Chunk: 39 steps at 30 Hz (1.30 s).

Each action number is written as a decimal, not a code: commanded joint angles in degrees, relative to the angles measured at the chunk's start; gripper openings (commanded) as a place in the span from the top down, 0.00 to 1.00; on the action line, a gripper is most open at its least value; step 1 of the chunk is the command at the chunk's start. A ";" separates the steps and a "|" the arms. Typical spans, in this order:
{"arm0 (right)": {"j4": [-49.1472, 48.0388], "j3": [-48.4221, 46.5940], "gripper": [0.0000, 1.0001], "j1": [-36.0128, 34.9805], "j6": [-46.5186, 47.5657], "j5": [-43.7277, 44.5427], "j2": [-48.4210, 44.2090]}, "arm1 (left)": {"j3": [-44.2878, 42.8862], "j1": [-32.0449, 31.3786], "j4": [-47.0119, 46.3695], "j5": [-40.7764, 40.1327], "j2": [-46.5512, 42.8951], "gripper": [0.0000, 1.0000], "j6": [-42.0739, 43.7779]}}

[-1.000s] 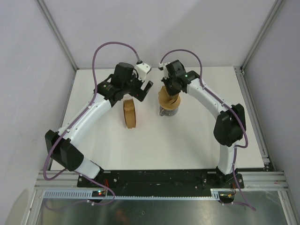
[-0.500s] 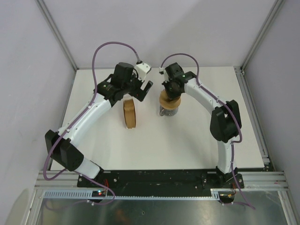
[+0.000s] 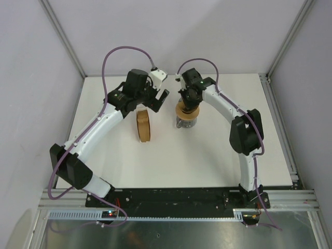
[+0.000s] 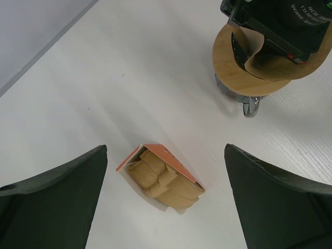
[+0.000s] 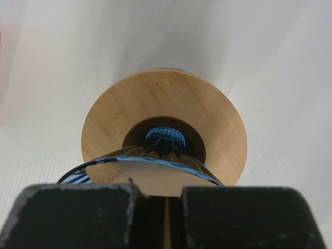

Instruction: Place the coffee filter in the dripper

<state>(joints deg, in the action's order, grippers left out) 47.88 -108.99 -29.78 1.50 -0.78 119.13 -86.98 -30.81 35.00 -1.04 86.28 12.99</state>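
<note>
**Right hand clamped on the filter above the dripper, left hand spread over the stack**

Top external view: on the white worktop (image 3: pixel 218 155), the right hand (image 3: pixel 187 102) hangs directly over a tan wooden ring collar (image 3: pixel 181 111). The collar sits on a clear grey glass jug (image 3: pixel 187 123). The left hand (image 3: pixel 160 100) is just beside it, its fingers apart, above the far end of an upright stack of brown filters (image 3: pixel 144 126).

Left wrist view: the left hand's (image 4: pixel 166 149) two dark fingers (image 4: pixel 57 202) stand wide apart with nothing between them. Below lies the filter stack (image 4: pixel 166 184) in its orange-edged holder. At the upper right, the thin brown paper coffee filter (image 4: pixel 262 59) curls up from the ring collar (image 4: pixel 233 72) into the right hand (image 4: pixel 280 23). The jug's handle (image 4: pixel 250 106) shows under the ring.

Right wrist view: the right hand's (image 5: pixel 162 194) fingers (image 5: pixel 78 218) are pressed together on the coffee filter (image 5: pixel 150 180), whose thin edge runs down into the slit between them. The small blue translucent ribbed dripper (image 5: pixel 165 136) shows through the hole in the ring collar (image 5: pixel 155 98), and a blue ribbed arc lies just in front of the fingers. The coffee filter sits at that arc, over the dripper's mouth. Whether it is seated inside the cone cannot be told.
</note>
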 commanded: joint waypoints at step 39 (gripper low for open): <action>7.00 -8.30 1.00 -1.99 0.48 -0.26 -2.21 | -0.04 0.53 -1.19 2.00 -1.75 0.00 0.38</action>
<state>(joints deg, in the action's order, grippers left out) 53.67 -117.03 -31.07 1.52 -0.95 116.99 -86.98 -30.74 35.00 0.45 86.28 13.06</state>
